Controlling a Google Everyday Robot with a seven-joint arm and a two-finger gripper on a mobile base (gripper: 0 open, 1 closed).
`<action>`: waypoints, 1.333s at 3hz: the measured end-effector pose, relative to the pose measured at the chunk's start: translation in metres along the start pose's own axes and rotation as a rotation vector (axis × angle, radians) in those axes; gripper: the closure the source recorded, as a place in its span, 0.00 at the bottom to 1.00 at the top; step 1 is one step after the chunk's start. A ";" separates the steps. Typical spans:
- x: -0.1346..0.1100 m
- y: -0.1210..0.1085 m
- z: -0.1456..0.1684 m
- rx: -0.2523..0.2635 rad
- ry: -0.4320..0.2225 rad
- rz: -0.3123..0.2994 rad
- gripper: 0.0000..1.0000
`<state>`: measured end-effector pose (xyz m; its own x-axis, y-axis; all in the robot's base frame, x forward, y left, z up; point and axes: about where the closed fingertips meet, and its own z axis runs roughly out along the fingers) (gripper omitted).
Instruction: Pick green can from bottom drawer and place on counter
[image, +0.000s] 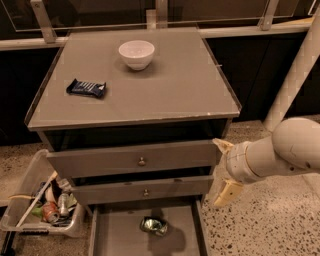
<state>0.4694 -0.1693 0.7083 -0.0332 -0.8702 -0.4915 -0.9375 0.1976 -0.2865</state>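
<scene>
While the green can (154, 226) lies, seemingly on its side, near the back of the open bottom drawer (118, 237), the gripper (225, 170) hangs wide open and empty beside the cabinet's right front edge, above and right of the can, so it likely must clear the drawer's right wall and the knobbed drawer (142, 192) overhanging it.

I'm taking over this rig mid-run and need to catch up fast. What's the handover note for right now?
Gripper: open, empty, just right of the knobbed drawers.
Green can: lying in the pulled-out bottom drawer.
Counter: holds a white bowl and a dark snack bar.
Done: drawer open.
Left: grasp the can, lift it, set it on the counter.
</scene>
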 end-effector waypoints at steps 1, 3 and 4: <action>0.013 0.015 0.025 -0.024 -0.029 0.023 0.00; 0.049 0.052 0.121 -0.085 -0.133 0.059 0.00; 0.082 0.076 0.191 -0.145 -0.153 0.123 0.00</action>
<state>0.4618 -0.1394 0.4893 -0.1074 -0.7633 -0.6371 -0.9699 0.2212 -0.1015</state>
